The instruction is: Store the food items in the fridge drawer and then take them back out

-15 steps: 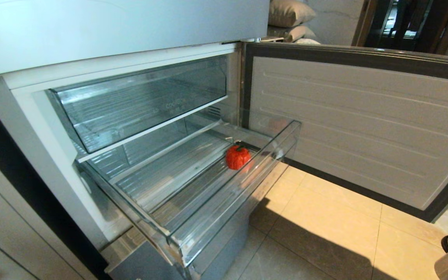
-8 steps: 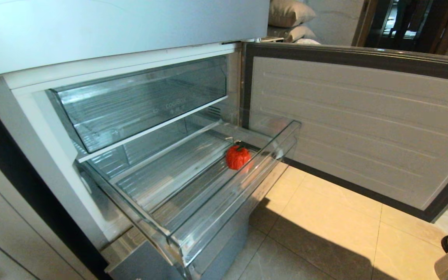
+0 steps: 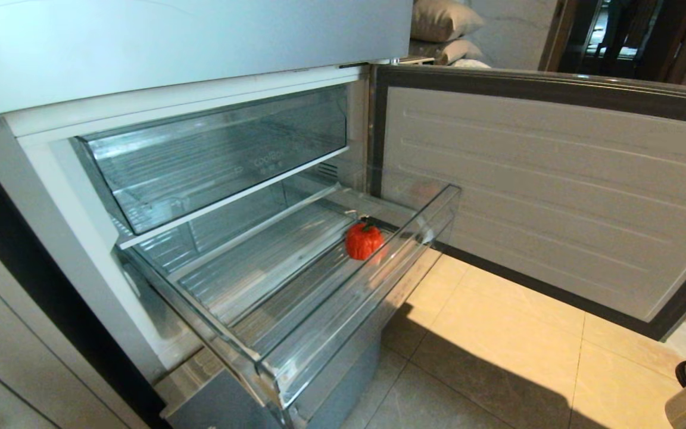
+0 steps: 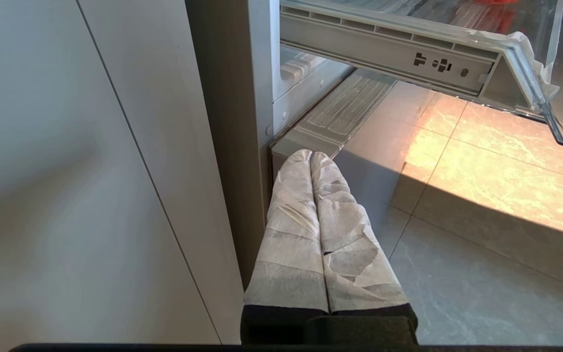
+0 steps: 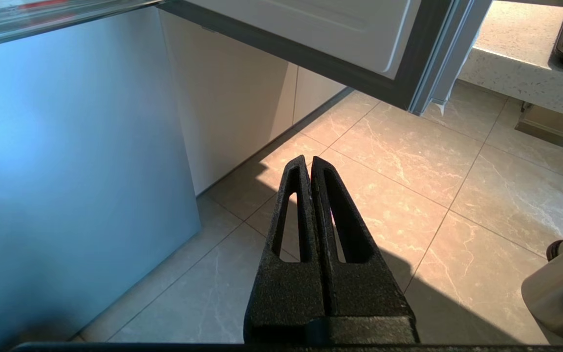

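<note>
The red pepper (image 3: 364, 241) sits in the pulled-out fridge drawer (image 3: 343, 310). Left pincer (image 4: 311, 155) and right pincer (image 5: 308, 161), both pressed together and empty, hang low above the floor tiles (image 5: 408, 171).

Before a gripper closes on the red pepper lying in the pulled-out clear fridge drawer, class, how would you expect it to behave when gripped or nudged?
The red pepper looks rounded and lobed, so a nudge would probably roll it along the fridge drawer, whose bottom is ribbed. Its glossy skin may slip between fingers. Being small, it is likely light.
</note>
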Robot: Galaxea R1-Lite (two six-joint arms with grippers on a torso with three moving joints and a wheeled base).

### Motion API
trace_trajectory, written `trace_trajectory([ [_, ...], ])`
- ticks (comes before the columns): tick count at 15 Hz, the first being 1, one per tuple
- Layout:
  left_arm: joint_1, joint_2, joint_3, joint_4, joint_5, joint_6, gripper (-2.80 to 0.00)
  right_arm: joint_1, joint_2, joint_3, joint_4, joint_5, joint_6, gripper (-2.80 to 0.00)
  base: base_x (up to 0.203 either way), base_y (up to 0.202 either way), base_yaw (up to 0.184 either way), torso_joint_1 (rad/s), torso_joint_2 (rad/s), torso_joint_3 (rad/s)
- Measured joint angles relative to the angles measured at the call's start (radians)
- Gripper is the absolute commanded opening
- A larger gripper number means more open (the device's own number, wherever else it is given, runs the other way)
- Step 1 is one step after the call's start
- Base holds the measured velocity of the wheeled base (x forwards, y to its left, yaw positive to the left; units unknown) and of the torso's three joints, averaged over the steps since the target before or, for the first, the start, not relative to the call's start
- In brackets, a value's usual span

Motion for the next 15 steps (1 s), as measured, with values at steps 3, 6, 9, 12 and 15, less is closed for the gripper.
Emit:
trace_trajectory([
  [3,0.000,0.000,0.000,0.000,0.000,0.000,-2.80,0.000,0.000,0.000,0.000,0.000,0.002,-2.80,0.000,0.000,0.000,0.202,-0.41,-0.208],
  [6,0.000,0.000,0.000,0.000,0.000,0.000,-2.80,0.000,0.000,0.000,0.001,0.000,-0.001,-2.80,0.000,0.000,0.000,0.277,-0.55,-0.279],
  [9,-0.001,0.000,0.000,0.000,0.000,0.000,-2.80,0.000,0.000,0.000,0.000,-0.001,0.000,-2.80,0.000,0.000,0.000,0.313,-0.60,-0.304],
  [12,0.000,0.000,0.000,0.000,0.000,0.000,-2.80,0.000,0.000,0.000,0.000,-0.001,-0.001,-2.80,0.000,0.000,0.000,0.222,-0.43,-0.219],
  [15,0.000,0.000,0.000,0.000,0.000,0.000,-2.80,0.000,0.000,0.000,0.001,-0.001,-0.001,-2.80,0.000,0.000,0.000,0.155,-0.31,-0.148],
])
